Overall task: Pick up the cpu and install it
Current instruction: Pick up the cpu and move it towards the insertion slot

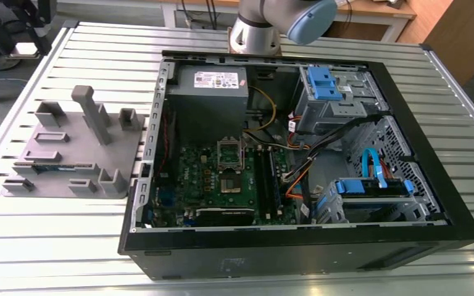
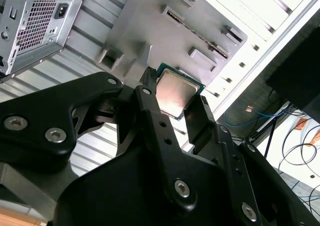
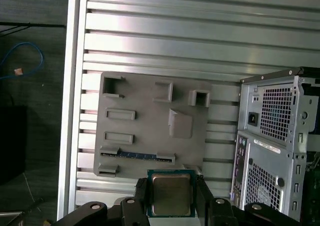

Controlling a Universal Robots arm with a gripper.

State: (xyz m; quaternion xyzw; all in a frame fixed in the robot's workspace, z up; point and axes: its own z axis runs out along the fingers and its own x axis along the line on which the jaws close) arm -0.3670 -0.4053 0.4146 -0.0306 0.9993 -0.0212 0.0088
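My gripper is shut on the cpu, a small square chip with a dull silvery top and a green rim. One black finger presses each of two opposite edges. In both wrist views the chip hangs high above the slatted table, over the edge of the grey block tray. The green circuit board's metal-framed socket lies in the open computer case in the exterior view. The arm's base stands behind the case.
The grey block tray sits at the exterior view's left of the case and holds a thin green memory stick. Cables, blue drive bays and the power supply crowd the case around the board.
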